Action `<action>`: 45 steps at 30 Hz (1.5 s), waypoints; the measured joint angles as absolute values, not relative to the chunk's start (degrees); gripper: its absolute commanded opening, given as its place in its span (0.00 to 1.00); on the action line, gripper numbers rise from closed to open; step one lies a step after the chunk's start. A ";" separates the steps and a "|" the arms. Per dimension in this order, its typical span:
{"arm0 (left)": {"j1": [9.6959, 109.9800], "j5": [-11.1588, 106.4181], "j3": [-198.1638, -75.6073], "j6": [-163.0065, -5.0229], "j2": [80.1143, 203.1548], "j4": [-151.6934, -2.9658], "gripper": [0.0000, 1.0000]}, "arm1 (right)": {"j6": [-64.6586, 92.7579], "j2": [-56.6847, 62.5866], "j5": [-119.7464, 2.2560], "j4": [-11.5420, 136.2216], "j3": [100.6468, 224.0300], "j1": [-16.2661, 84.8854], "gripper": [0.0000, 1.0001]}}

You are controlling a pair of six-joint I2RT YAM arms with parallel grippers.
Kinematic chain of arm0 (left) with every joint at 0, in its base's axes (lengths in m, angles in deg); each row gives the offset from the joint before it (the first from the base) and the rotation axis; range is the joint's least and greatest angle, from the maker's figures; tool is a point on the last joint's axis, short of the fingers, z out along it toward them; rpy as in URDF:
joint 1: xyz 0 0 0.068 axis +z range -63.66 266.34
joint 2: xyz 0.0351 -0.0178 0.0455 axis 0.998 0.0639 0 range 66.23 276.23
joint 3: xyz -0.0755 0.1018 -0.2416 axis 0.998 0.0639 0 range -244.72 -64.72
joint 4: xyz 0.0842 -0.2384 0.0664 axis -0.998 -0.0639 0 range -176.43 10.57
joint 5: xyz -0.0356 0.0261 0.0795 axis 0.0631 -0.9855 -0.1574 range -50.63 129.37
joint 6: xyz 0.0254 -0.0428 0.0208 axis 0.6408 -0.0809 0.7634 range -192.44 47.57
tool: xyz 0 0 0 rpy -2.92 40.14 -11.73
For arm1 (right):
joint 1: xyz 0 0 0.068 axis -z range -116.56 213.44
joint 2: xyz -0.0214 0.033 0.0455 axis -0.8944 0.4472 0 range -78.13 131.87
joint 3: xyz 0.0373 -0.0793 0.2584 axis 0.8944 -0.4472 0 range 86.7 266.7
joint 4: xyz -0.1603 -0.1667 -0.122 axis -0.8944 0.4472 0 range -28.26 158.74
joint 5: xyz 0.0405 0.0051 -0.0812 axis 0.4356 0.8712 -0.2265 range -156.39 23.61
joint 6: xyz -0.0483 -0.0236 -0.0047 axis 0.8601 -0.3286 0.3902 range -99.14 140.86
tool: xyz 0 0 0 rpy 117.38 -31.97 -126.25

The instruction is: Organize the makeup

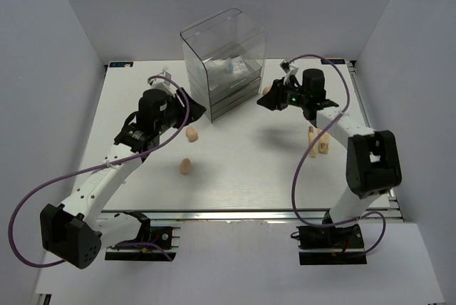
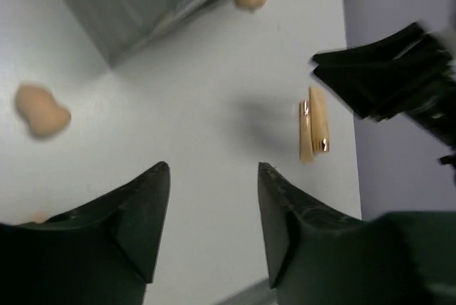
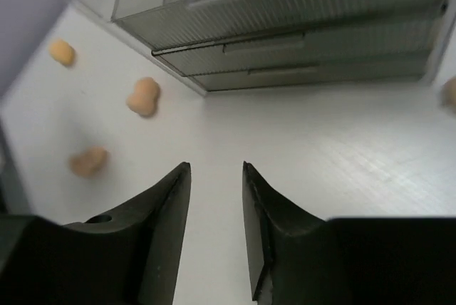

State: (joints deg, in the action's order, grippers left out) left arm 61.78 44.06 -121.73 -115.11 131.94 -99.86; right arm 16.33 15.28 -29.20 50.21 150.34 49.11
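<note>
Makeup sachet (image 1: 231, 68), white with blue print, shows through the clear walls of the drawer box (image 1: 214, 41), above its drawers; whether it is one packet or two, and which compartment holds it, I cannot tell. The box stands upright at 12 o'clock on the white table (image 1: 235, 191), and in the right wrist view its ribbed drawer fronts line up flush. The other makeup lies loose on the table. One peach corner sponge (image 1: 266, 91) rests just beside the box's front right corner, at about 1 o'clock from the table's middle. A second sponge (image 1: 191, 134) lies at 9 o'clock and a third sponge (image 1: 186, 167) at 8 o'clock, near each other but apart. The right wrist view shows a further peach blob (image 3: 62, 51) beyond those two, which I cannot place from overhead. The beige stick (image 2: 305, 134) and beige tube (image 2: 319, 116) lie side by side, touching, at 3 o'clock. The right arm's forearm (image 1: 342, 130) crosses just beside them. The left gripper (image 2: 214, 177) hangs near the box's front left corner with its jaws parted wide and nothing between them. The right gripper (image 3: 216, 173) hovers by the front right corner, close to the corner sponge, with its jaws a little apart and closing. Purple cables (image 1: 299, 169) loop over both arms.
</note>
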 measured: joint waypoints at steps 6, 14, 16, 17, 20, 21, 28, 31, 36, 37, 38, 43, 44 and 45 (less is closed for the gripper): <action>61.78 39.16 -121.75 -110.35 131.72 -86.24 0.98 | -14.86 26.99 -29.79 45.67 152.90 46.99 0.59; 61.78 37.67 -120.92 -111.13 131.59 -81.91 0.98 | -36.63 38.01 -33.87 40.99 161.99 42.73 0.62; 61.78 36.87 -120.31 -111.26 131.35 -82.46 0.98 | -38.99 41.22 -34.99 39.66 166.49 42.42 0.59; 61.78 36.54 -120.16 -111.24 131.26 -82.88 0.98 | -39.80 42.38 -35.49 39.29 168.20 42.42 0.58; 61.78 35.23 -120.09 -111.22 130.96 -84.17 0.98 | -41.05 44.89 -36.06 39.46 171.13 42.53 0.54; 61.78 34.81 -120.07 -111.22 130.78 -84.45 0.98 | -41.46 45.42 -36.15 39.44 171.52 42.55 0.52; 61.78 32.93 -119.98 -111.24 129.47 -85.91 0.98 | -43.52 46.27 -36.91 39.18 171.56 42.68 0.48; 61.78 32.49 -119.81 -111.26 129.25 -86.11 0.98 | -43.65 46.77 -36.69 38.76 171.67 42.68 0.46; 61.78 32.49 -119.59 -111.61 129.23 -86.33 0.93 | -43.60 49.81 -36.80 38.37 173.20 42.68 0.37; 61.78 32.49 -119.48 -111.79 129.23 -86.35 0.90 | -44.15 50.27 -36.41 37.60 173.20 42.68 0.35; 61.78 32.49 -119.39 -111.99 129.23 -86.35 0.88 | -44.26 50.40 -36.30 36.93 173.33 42.68 0.34; 61.78 32.54 -118.28 -113.41 129.23 -86.29 0.61 | -44.32 50.68 -36.21 34.13 173.55 42.64 0.17; 61.78 32.54 -118.06 -113.60 129.23 -86.26 0.59 | -44.32 50.71 -36.28 33.87 173.55 42.64 0.13; 61.78 32.56 -117.88 -113.82 129.23 -86.29 0.56 | -44.43 50.86 -36.23 33.49 173.55 42.68 0.11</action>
